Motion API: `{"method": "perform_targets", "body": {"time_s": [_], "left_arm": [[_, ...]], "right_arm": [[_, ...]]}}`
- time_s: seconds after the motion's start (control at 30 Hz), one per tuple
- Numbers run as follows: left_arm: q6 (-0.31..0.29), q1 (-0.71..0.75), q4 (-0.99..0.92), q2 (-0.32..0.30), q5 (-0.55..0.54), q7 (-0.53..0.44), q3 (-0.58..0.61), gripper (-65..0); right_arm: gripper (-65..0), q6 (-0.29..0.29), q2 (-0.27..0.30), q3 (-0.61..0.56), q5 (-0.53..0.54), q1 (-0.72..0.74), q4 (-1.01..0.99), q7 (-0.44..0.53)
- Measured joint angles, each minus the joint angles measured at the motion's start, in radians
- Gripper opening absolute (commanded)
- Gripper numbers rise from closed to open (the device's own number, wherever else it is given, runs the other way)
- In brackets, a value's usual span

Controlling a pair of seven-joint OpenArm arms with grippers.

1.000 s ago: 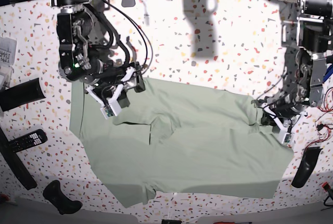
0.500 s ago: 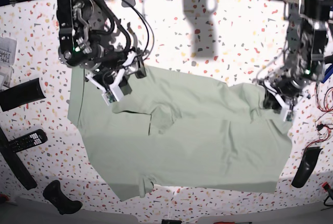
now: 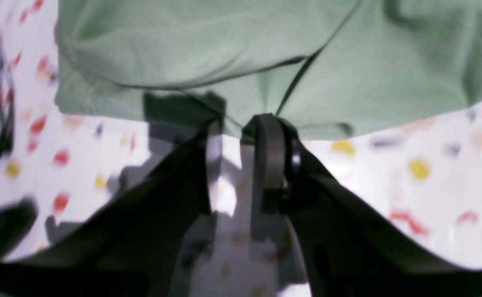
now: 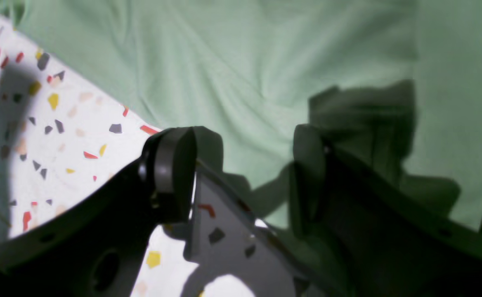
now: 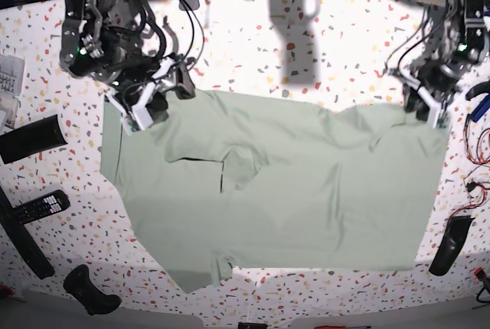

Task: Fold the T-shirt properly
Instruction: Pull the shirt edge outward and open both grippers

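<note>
The T-shirt (image 5: 283, 191) lies spread flat over the middle of the speckled counter (image 5: 321, 46), its body running from the left side across to the right edge, with a sleeve tab pointing toward the near edge.

The left hand (image 3: 241, 128), at the far right of the counter, pinches the hem of the cloth: the left wrist view shows its 2 fingers pressed close together with the green edge caught between their tips and a crease running up from the grip. In the base view this hand (image 5: 429, 107) sits right on the shirt's far-right corner.

The right hand (image 4: 241, 152) is spread, nothing between its fingers; it hovers over the far-left corner of the shirt, 1 finger above bare counter and the other above cloth. The base view places it (image 5: 145, 111) at that corner.

Risks, as I judge them. With only 1 corner gripped, any pull by the left hand would drag the shirt askew and bunch it instead of folding it cleanly. The pinch looks shallow, right at the hem, so the cloth could slip out. The right hand straddles the shirt's border, so closing there might miss the fabric or grab only a sliver. Loose items near the left edge, such as the remote (image 5: 40, 206), could snag a sliding sleeve.

No containers are visible.
</note>
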Motion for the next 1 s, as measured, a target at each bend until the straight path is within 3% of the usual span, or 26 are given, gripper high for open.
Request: {"method": "perform_targets", "body": {"time_s": [0.17,0.27,0.83,1.0], "left_arm": [[0.004,0.024,0.077,0.005,0.023,0.079,-0.006,-51.0],[0.012,0.027,0.082,0.02,0.025,0.08,-0.006,-51.0],[0.019,0.055,0.09,0.023,0.029,0.063,-0.011,-51.0],[-0.013,0.048,0.117,0.023,0.136,0.047,-0.009,-51.0]], "right_arm": [[-28.6,0.0,0.005,0.003,-0.001,-0.001,0.036,-0.048],[-28.6,0.0,0.006,0.003,-0.003,-0.008,0.072,-0.08],[-28.6,0.0,0.013,0.047,-0.003,-0.099,0.157,-0.063],[-28.6,0.013,0.014,0.048,-0.006,-0.102,0.245,-0.071]]}}
